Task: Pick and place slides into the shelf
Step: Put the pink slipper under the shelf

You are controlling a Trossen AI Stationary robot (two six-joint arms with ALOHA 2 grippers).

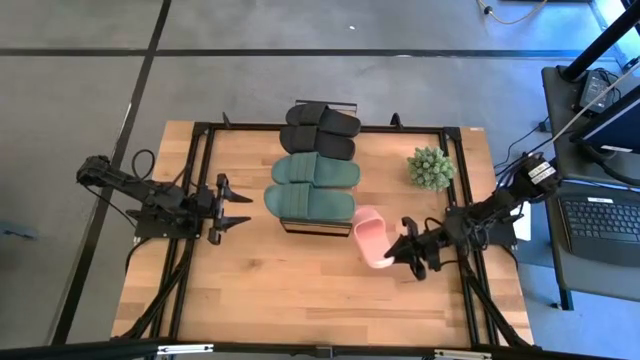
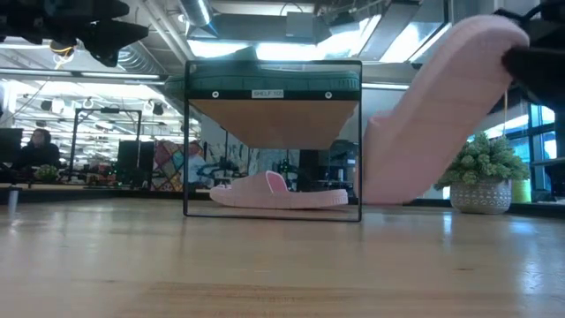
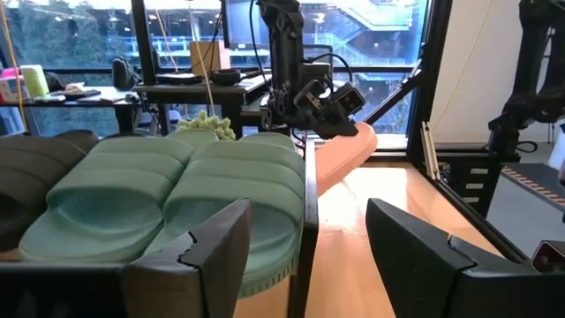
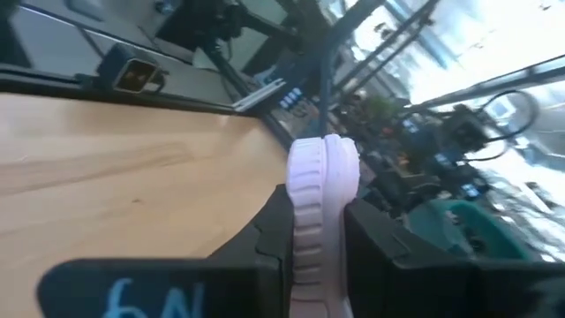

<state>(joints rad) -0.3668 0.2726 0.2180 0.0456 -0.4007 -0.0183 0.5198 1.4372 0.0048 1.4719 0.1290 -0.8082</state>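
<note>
While the right gripper (image 1: pixel 411 252) clamps it, the pink slide (image 1: pixel 372 238) tilts steeply, toe down.

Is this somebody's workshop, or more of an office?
Probably a robotics lab inside a big open office. The low view looks past the wooden table to rows of desks with monitors and a seated person, and the high view shows a laptop beside the table.
</note>
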